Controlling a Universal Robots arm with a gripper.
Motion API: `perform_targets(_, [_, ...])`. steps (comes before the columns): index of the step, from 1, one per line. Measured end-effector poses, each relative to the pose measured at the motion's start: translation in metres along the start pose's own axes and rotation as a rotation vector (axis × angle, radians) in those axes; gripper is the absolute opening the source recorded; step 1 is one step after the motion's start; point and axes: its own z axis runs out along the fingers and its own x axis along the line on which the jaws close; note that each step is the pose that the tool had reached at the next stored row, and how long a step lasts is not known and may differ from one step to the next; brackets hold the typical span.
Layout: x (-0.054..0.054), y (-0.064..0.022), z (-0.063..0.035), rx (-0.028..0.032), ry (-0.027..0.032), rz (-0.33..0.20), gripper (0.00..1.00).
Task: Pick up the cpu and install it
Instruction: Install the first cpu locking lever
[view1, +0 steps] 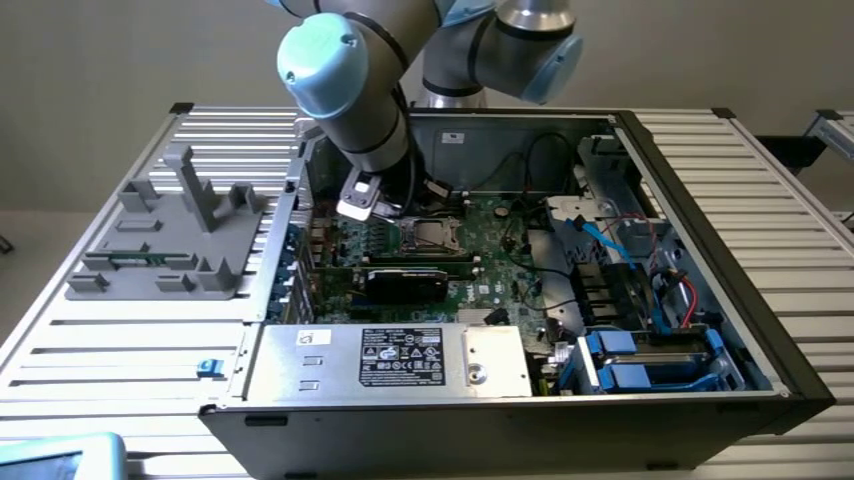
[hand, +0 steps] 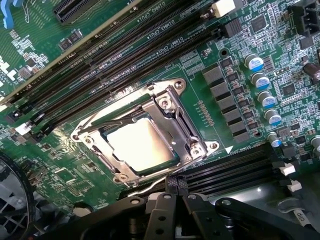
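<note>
The cpu (hand: 140, 145), a flat square chip with a dull silver top, lies in the motherboard socket, framed by the metal retention bracket (hand: 172, 107). In the exterior view the socket (view1: 430, 235) sits mid-board inside the open computer case. My gripper (hand: 176, 184) is shut, its black fingertips pressed together right at the socket's edge, next to the thin wire lever (hand: 142, 187). I see nothing held between them. In the exterior view the gripper (view1: 380, 212) hangs low over the board, just behind the socket in that view.
Black memory slots (hand: 125, 55) run beside the socket, and a row of capacitors (hand: 260, 85) stands near it. A black card (view1: 407, 280) and a silver box with a black label (view1: 387, 360) lie nearer the case front. A grey fixture (view1: 167, 240) stands outside the case.
</note>
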Motion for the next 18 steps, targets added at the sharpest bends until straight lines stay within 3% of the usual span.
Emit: perform_targets(18, [0.011, -0.0038, 0.0038, 0.0001, 0.0006, 0.001, 0.11])
